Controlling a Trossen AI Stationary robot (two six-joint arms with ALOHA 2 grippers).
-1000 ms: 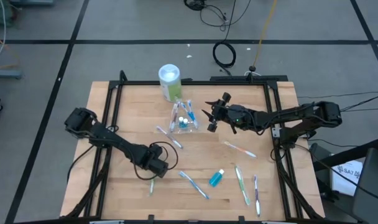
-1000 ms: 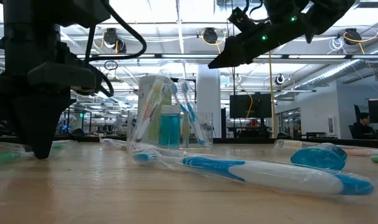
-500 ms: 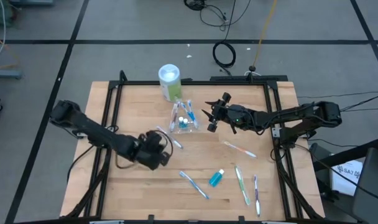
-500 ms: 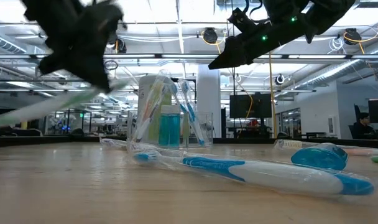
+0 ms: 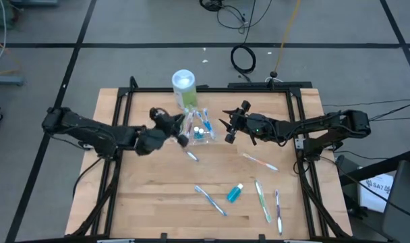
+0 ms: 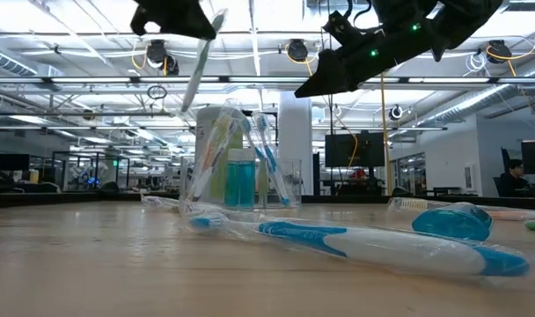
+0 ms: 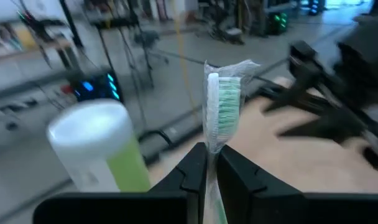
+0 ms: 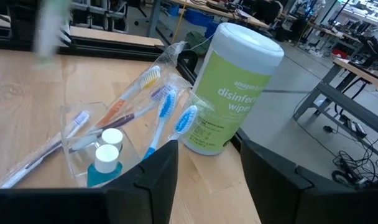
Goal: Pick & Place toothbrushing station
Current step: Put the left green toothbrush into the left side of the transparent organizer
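My left gripper (image 5: 181, 131) is raised just left of the clear container (image 5: 200, 129) and is shut on a wrapped toothbrush with green bristles (image 7: 216, 111), which also shows in the low view (image 6: 197, 69). The container stands on the table and holds several toothbrushes (image 8: 156, 118) and two white-capped teal tubes (image 8: 106, 157). My right gripper (image 5: 226, 126) hovers open just right of the container, holding nothing. My left gripper pinches the toothbrush's handle just below the head (image 7: 211, 151) between its two fingers. The wrapped head sticks out past the fingertips. The toothbrush is lifted clear of the table and slants steeply in the low view (image 6: 194, 84).
A green-and-white wipes canister (image 5: 183, 88) stands just behind the container. Loose on the near right of the table lie a blue toothbrush (image 5: 210, 200), a teal tube (image 5: 235, 193), a pink toothbrush (image 5: 260, 162) and two more brushes (image 5: 261, 200). A small toothbrush (image 5: 191, 156) lies near the container.
My left gripper has risen from the table's near left with the green toothbrush and swung toward the far edge and right, up to the container. The toothbrush has been lifted clear of the table and tipped from lying flat to steeply slanted.
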